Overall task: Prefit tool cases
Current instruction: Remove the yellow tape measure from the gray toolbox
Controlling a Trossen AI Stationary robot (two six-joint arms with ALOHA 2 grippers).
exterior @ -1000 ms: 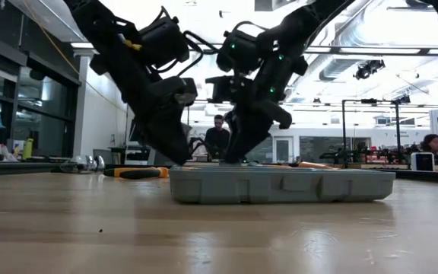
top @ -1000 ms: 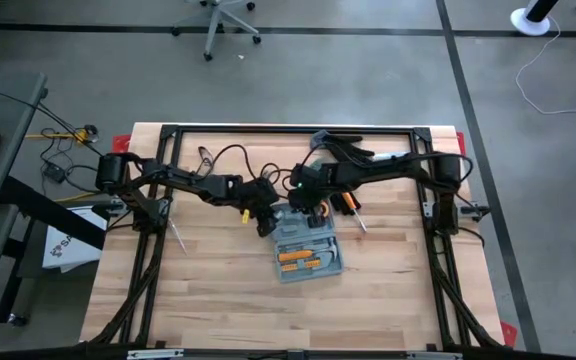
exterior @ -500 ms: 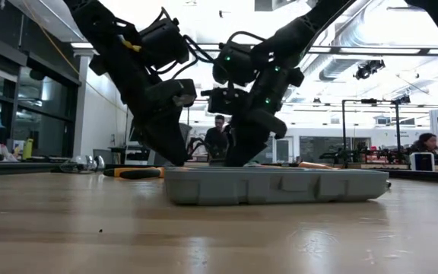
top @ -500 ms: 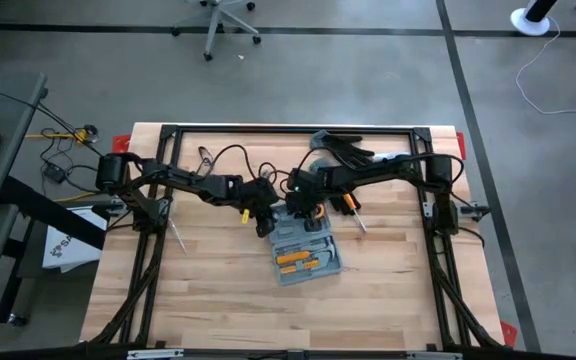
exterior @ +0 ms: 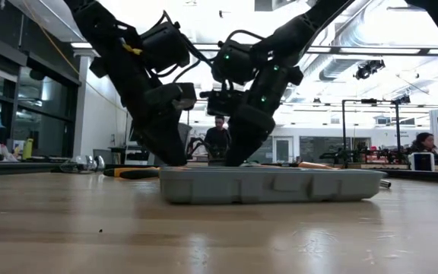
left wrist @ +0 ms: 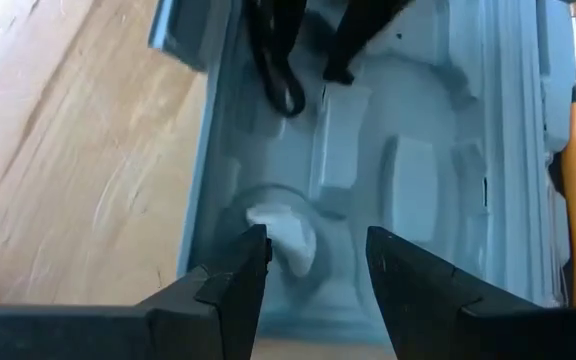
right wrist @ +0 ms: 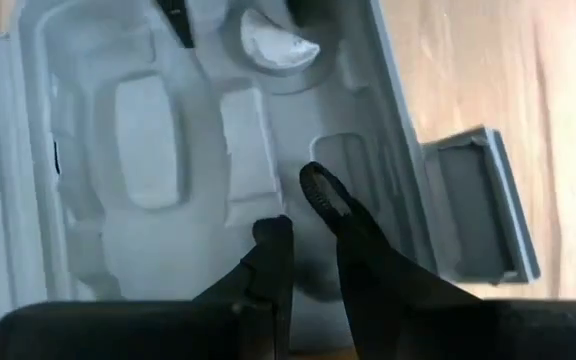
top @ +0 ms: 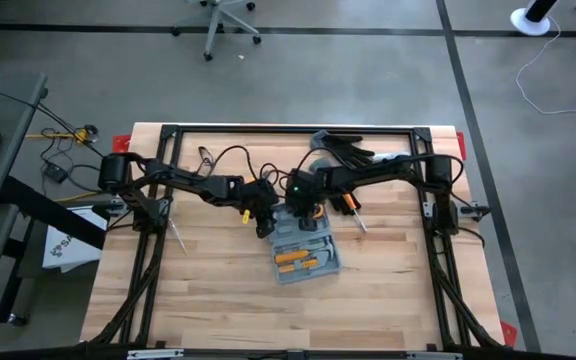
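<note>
the left hand point(top: 265, 222) was held spread at the far left corner of the open tool case point(top: 308, 255), which lay mid-surface point(top: 218, 300). the right hand point(top: 308, 214) was lowered narrowly parted into its empty far moulded recesses. orange tools point(top: 293, 261) were seated nearer; filling was judged partly done.

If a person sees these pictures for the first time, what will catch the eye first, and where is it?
First, the two dark arms meeting at the middle of the wooden table, the left claw and the right claw both down at the far end of the grey-blue tool case. The case lies open, with orange-handled tools in it. Behind the right arm, black work gloves lie at the table's far edge.
</note>
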